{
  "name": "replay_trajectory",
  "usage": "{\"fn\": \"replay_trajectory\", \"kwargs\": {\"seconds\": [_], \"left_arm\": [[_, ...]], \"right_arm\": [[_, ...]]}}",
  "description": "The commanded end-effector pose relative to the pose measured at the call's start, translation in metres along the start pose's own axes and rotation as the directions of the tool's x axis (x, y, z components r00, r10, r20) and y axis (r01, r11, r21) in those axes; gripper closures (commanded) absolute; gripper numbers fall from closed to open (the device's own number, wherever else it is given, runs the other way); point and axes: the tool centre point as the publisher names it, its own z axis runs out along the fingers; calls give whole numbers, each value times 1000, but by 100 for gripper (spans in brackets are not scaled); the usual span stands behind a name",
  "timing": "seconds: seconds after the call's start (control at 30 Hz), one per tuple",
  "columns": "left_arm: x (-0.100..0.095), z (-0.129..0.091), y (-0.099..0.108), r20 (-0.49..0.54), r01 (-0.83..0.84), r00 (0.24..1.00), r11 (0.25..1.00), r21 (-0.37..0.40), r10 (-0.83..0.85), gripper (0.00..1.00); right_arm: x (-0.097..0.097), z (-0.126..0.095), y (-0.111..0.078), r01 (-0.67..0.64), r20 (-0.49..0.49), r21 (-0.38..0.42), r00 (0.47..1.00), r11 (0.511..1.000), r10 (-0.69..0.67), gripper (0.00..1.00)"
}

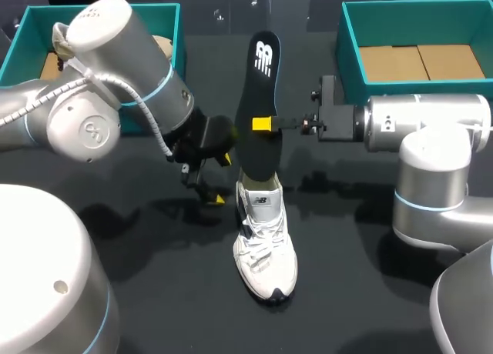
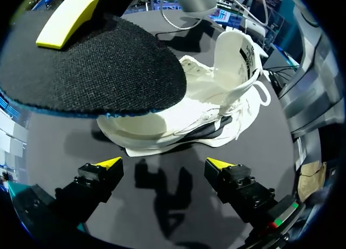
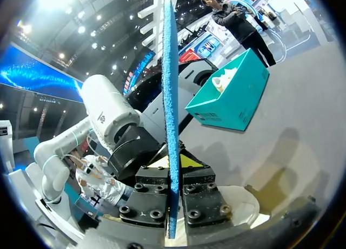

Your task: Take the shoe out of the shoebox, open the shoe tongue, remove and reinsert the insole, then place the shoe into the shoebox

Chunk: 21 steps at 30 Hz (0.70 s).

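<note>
A white lace-up sneaker (image 1: 266,246) stands on the black counter (image 1: 362,277), right in the middle, outside both boxes. Its toe points toward the robot. In the left wrist view its tongue (image 2: 238,59) sticks up.

A long black foam insole (image 1: 258,85) stands up tall over the back of the shoe. The right end effector (image 1: 266,125) comes in from the side and is clenched on the insole near its middle, with one yellow finger on each flat face. In the right wrist view the thin blue edge of the insole (image 3: 168,97) runs straight up between those fingers (image 3: 192,163). The low end of the insole sits at the shoe's opening. I cannot tell if it is inside.

The left end effector (image 1: 219,179) hangs just beside the shoe, close to the counter. It is released, its two yellow tips spread wide with nothing in them. In the left wrist view the shoe (image 2: 216,108) lies ahead of those tips (image 2: 108,163).

One teal cardboard shoebox (image 1: 350,31) sits at the far right of the counter. A second teal shoebox (image 1: 23,31) sits at the far left, partly behind the left arm.
</note>
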Motion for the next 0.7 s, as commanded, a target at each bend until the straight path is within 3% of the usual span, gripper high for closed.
{"fn": "replay_trajectory", "kwargs": {"seconds": [0.03,0.7], "left_arm": [[-9,9,-5,-14,-4,1000,1000,-17,4,0],[-11,13,-10,-34,-29,999,998,-50,28,0]], "right_arm": [[-2,6,-3,1,-1,-11,1000,1000,-1,100],[-10,6,-3,28,-12,-42,1000,999,-28,100]]}}
